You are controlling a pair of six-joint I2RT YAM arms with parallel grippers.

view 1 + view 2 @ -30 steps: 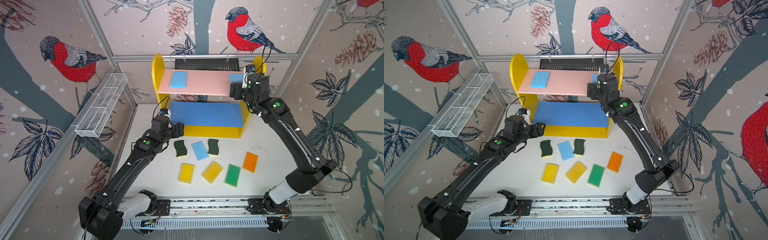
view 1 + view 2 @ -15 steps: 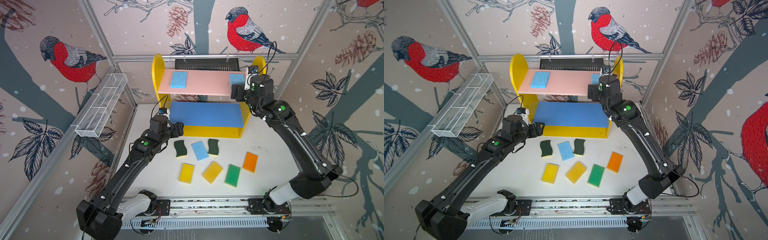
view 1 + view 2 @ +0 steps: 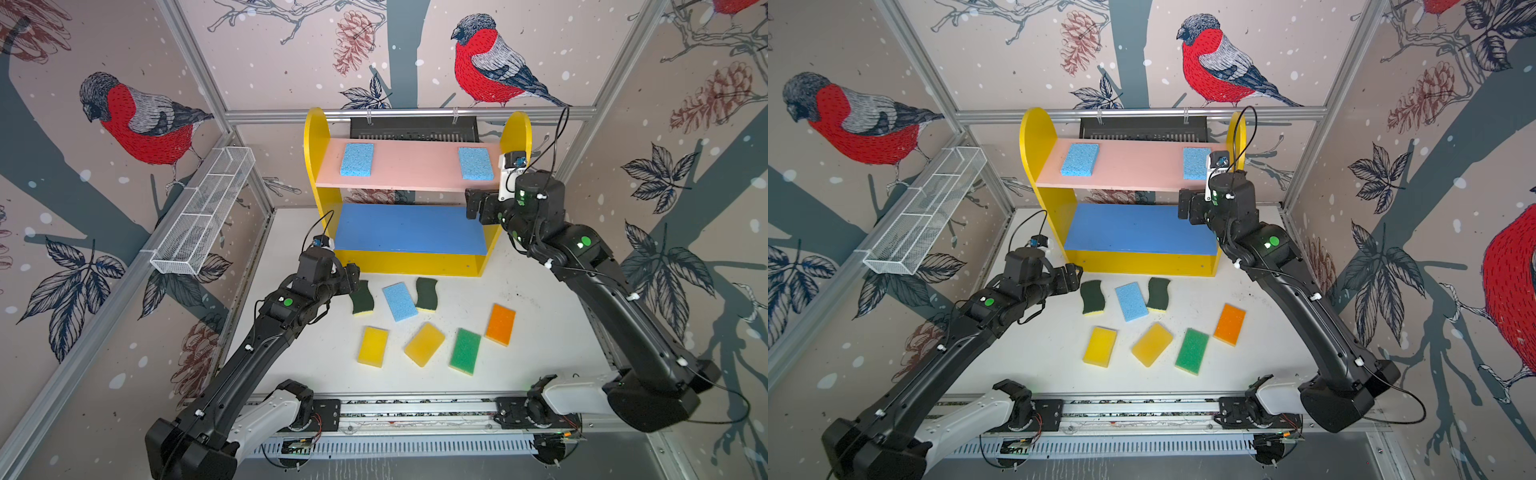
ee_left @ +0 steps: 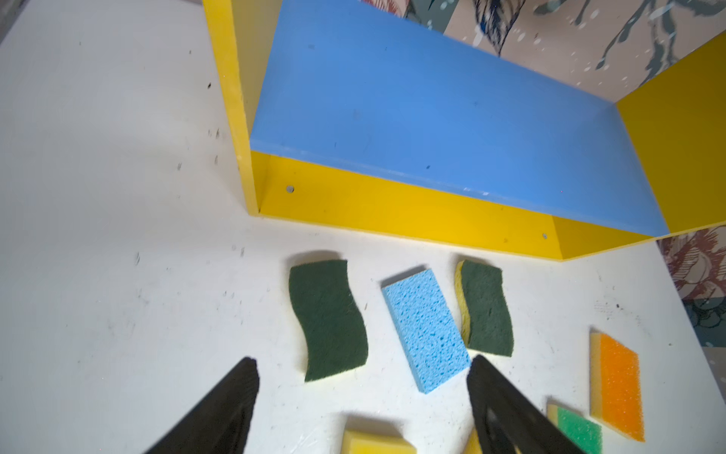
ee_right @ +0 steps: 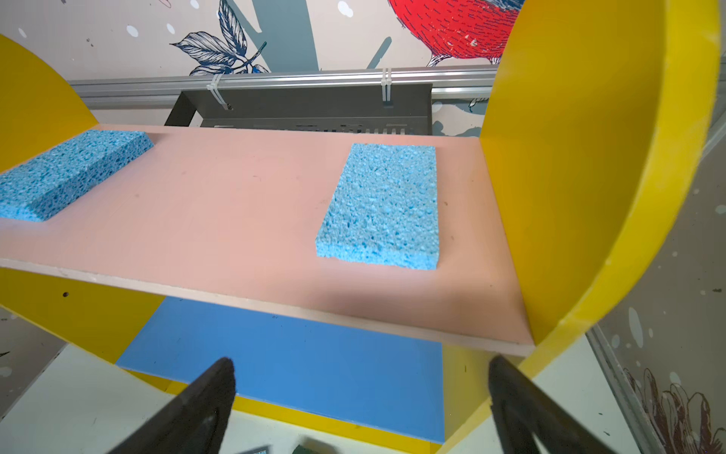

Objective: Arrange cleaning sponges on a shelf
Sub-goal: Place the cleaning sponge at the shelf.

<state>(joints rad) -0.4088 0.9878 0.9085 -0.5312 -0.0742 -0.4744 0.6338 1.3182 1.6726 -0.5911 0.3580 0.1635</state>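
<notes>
just short of shelved blue sponge [image 5: 381, 204], right fingers [image 5: 196, 412] spread, empty

The light blue sponges [image 5: 379, 204] look coarse and porous; the dark-green sponges [image 4: 328, 318] carry fibrous, matt scouring tops. The shelf [image 5: 235, 196] is smooth, matt-painted board.

Around me: bullfinch-and-pinecone wallpaper [image 3: 137, 120] on the walls, aluminium frame rails [image 3: 407, 113], white wire basket [image 3: 203, 208] mounted left, scuffed white bench [image 3: 532, 357].
</notes>
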